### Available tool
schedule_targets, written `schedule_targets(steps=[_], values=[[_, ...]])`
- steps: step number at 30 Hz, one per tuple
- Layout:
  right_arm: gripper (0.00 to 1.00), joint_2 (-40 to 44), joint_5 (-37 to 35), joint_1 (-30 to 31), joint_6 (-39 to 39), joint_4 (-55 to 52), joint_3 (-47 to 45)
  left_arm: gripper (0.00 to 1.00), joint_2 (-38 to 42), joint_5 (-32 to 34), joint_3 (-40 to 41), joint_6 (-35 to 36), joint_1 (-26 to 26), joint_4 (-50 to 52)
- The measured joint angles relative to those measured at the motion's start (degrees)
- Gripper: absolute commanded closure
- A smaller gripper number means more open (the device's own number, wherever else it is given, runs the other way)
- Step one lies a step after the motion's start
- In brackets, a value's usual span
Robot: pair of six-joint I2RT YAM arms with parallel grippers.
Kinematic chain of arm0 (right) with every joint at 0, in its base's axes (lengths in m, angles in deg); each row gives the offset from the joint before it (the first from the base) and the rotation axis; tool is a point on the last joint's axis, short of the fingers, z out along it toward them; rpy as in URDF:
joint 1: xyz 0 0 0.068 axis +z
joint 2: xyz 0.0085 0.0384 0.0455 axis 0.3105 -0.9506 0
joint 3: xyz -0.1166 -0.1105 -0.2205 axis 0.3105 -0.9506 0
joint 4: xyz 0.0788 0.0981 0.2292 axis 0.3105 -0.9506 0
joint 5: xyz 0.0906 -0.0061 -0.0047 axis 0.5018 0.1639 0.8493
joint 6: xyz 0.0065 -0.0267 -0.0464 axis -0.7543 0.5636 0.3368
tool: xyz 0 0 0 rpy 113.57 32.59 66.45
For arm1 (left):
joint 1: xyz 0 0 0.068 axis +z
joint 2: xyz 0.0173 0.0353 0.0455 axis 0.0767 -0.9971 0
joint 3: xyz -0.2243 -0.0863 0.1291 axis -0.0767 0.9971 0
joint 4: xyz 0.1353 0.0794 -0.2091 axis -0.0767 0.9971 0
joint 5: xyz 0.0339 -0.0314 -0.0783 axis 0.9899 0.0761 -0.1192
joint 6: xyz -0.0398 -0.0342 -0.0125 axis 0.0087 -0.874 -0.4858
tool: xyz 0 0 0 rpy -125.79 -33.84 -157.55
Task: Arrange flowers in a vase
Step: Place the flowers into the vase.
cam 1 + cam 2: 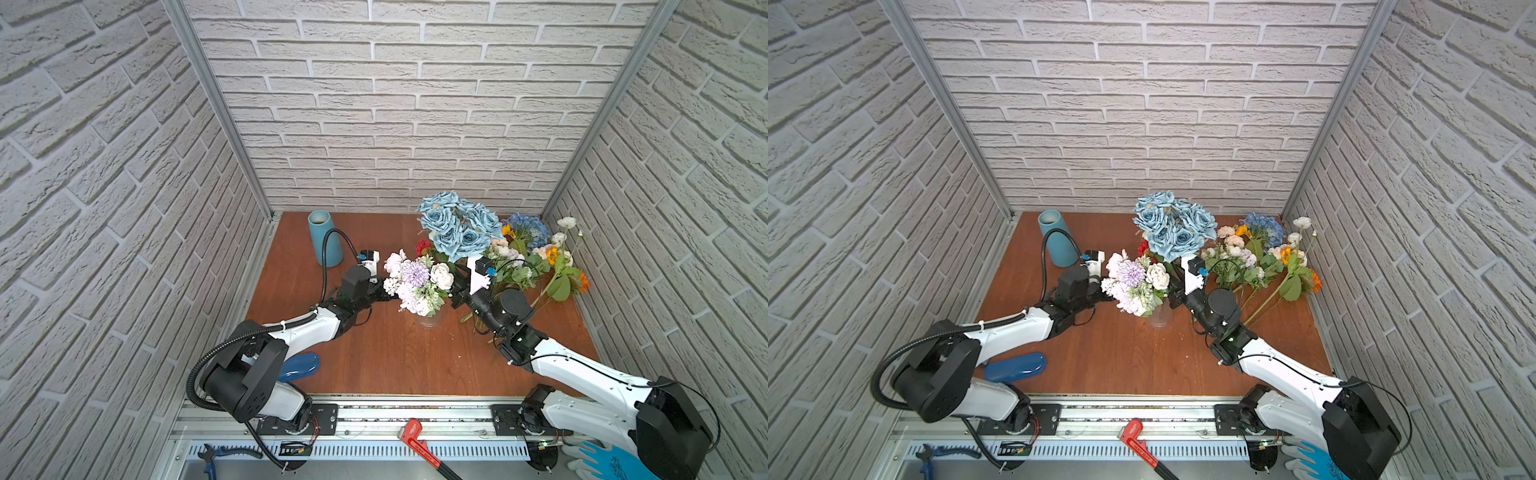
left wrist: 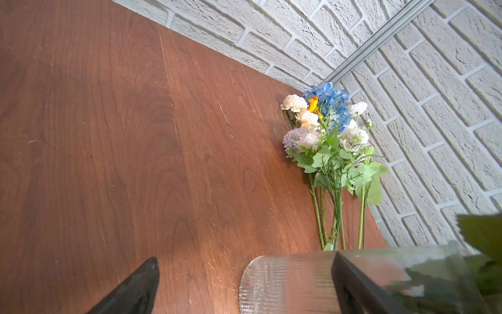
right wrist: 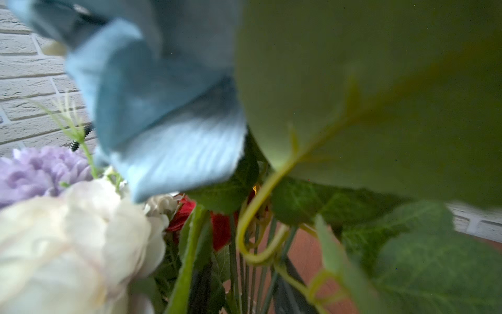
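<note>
Standing in the ribbed glass vase (image 1: 430,320) on the table (image 1: 374,361), white and lilac flowers (image 1: 415,278) crowd beside blue roses (image 1: 457,228), whose leaves fill the right gripper's camera view; its jaws are partly open. The left gripper (image 2: 244,258) is spread wide at the vase. Loose flowers (image 1: 536,257) lie far right.

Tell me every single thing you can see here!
table: one, brown wood, under everything
glass vase: one, clear, mid-table
white and lilac flowers: one bunch, in the glass vase
blue roses: one bunch, standing up behind that bunch
red flower: one, beside the blue roses
loose flowers: a pile, blue, peach, white, orange, yellow, lying far right
teal vase: one, far left
dark blue glossy thing: one, near left, lying flat
red wrench: one, front rail
blue pliers: one, front left
glove: white and blue, front right
left hand: black, open, by the glass vase
right hand: black, among the stems
</note>
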Motion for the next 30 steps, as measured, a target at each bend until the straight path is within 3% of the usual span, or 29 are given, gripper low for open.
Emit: schedule_targets(steps=[4, 7, 9, 26, 30], values=[[0.65, 2.4, -0.8, 0.0, -0.2, -2.1, 0.0, 0.02, 0.0, -0.2, 0.0, 0.0, 0.0, 0.0], [0.87, 3.2, -1.2, 0.0, -0.6, -3.2, 0.0, 0.02, 0.0, -0.2, 0.0, 0.0, 0.0, 0.0], [0.94, 3.2, -1.5, 0.0, -0.9, -4.0, 0.0, 0.02, 0.0, -0.2, 0.0, 0.0, 0.0, 0.0], [0.94, 0.4, -1.8, 2.2, -4.9, -2.6, -3.7, 0.02, 0.0, -0.2, 0.0, 0.0, 0.0, -0.1], [0.82, 0.4, -2.6, 3.1, -4.9, -2.8, -3.7, 0.02, 0.0, -0.2, 0.0, 0.0, 0.0, -0.1]])
